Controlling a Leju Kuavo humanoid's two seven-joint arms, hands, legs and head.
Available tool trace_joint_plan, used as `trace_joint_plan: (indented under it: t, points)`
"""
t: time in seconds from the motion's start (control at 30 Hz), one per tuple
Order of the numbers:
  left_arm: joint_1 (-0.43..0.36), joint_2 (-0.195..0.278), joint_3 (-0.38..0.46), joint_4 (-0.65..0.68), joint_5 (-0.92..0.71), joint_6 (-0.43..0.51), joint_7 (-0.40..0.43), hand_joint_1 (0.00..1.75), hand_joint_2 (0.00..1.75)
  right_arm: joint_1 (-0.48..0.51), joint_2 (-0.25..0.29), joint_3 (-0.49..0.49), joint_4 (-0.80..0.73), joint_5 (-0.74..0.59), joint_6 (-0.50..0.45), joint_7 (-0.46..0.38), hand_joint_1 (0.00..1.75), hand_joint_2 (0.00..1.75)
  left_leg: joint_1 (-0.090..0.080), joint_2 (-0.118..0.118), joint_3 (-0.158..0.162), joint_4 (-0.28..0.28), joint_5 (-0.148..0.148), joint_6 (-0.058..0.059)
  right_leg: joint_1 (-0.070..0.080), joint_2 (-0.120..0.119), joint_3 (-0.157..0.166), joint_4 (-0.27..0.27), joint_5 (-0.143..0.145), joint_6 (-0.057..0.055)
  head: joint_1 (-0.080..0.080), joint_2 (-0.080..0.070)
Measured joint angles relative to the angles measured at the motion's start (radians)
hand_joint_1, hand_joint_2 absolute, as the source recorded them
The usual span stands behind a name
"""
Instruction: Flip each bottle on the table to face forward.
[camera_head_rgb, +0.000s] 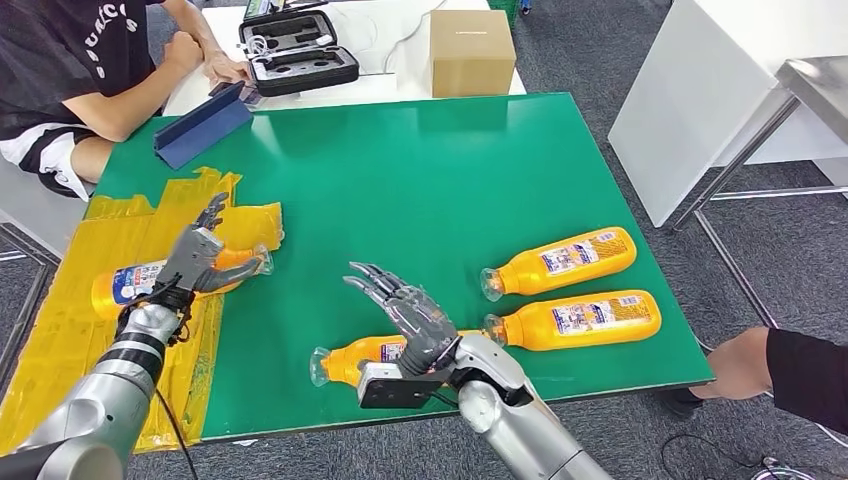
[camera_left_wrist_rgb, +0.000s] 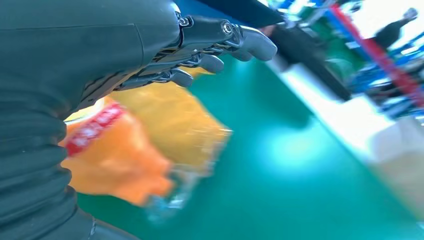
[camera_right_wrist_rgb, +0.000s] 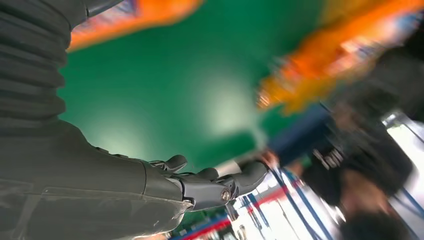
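bottle labels (camera_head_rgb: 573, 257) too small to read, shirt lettering (camera_head_rgb: 112, 13) cut off, illegible

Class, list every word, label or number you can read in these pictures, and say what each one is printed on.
Bottle labels: print too small to read.
Person's black shirt: white letters, cut off, not readable.
Label on the bottle by the left hand: red band, too blurred to read.
Cardboard box: no text visible.

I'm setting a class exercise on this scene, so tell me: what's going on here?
A humanoid robot is working on four orange bottles lying on a green table. Its left robot hand rests on the bottle on the yellow sheet, fingers extended. Its right robot hand hovers open over the nearest bottle. Two more bottles lie to the right. A person sits at the far left corner.
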Motion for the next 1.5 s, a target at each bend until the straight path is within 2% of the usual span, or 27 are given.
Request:
trace_joint_plan:
  t: [0.13,0.3,0.87,1.5]
  points:
    - [0.067,-0.002,0.007,-0.129,0.133,-0.119,-0.033,0.00,1.75,0.000,-0.037,0.003,0.057,0.033,0.011,0.037,0.00,1.75,0.000,0.000,0.000,0.000,0.000,0.000,0.000,0.000,0.000,0.000,0.000,0.000,0.000,0.000]
    - [0.136,-0.002,0.004,-0.253,0.221,-0.173,-0.034,0.00,1.75,-0.001,-0.060,0.007,0.105,0.069,0.016,0.065,0.00,1.75,0.000,0.000,0.000,0.000,0.000,0.000,0.000,0.000,-0.001,0.000,0.000,0.000,0.000,0.000]
    - [0.222,-0.008,-0.039,-0.406,0.275,-0.166,-0.031,0.00,1.75,-0.010,-0.102,-0.001,0.141,0.123,0.013,0.117,0.00,1.75,0.000,-0.001,0.005,0.000,0.000,0.000,0.000,0.000,0.004,-0.001,0.000,0.000,0.000,0.000]
    - [0.237,-0.008,-0.048,-0.427,0.276,-0.166,-0.031,0.00,1.75,-0.008,-0.112,-0.010,0.140,0.127,0.012,0.119,0.00,1.75,0.000,-0.001,0.008,0.000,0.000,0.000,0.000,0.000,0.006,-0.001,0.000,0.000,0.000,0.000]
